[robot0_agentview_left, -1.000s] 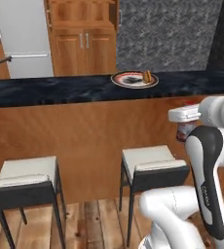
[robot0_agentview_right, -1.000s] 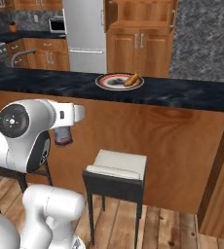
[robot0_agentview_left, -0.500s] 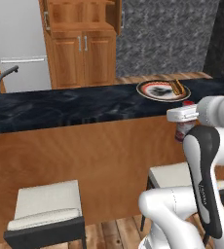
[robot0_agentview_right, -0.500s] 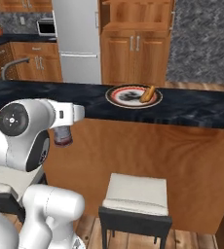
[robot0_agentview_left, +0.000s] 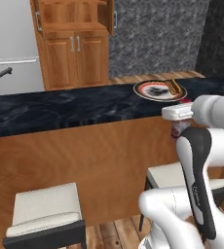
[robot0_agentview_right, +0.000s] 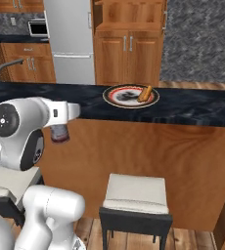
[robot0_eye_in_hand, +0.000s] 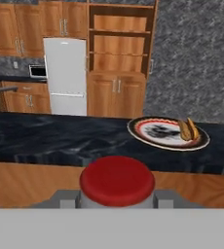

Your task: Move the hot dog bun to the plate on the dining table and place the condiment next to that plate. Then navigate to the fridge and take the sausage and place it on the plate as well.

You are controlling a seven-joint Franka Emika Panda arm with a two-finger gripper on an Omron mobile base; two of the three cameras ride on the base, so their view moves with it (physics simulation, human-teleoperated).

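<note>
The hand (robot0_agentview_right: 59, 128) held the condiment (robot0_agentview_right: 59, 133), a dark red bottle, clamped at its upper part; seen from the hand camera, the round red cap (robot0_eye_in_hand: 117, 180) sat between the two grey fingers (robot0_eye_in_hand: 65, 198). In the right base view the bottle hung under the white wrist, in front of the wood side of the counter (robot0_agentview_right: 192, 110) and below the level of its black marbled top. In the left base view the bottle (robot0_agentview_left: 178, 129) showed partly behind the arm, just under the edge of the counter top (robot0_agentview_left: 60, 109). The plate (robot0_eye_in_hand: 153, 132), pale with a reddish-brown rim and a dark centre, lay on the counter beyond the hand and to its right. The hot dog bun (robot0_eye_in_hand: 188, 130) rested on the plate's right part, touching the rim. Two stools (robot0_agentview_left: 48, 211) stood against the near side of the counter. Behind the counter stood the light grey fridge (robot0_eye_in_hand: 66, 76), its door closed, beside wooden cabinets (robot0_eye_in_hand: 116, 58) and a grey stone wall (robot0_eye_in_hand: 196, 58).
</note>
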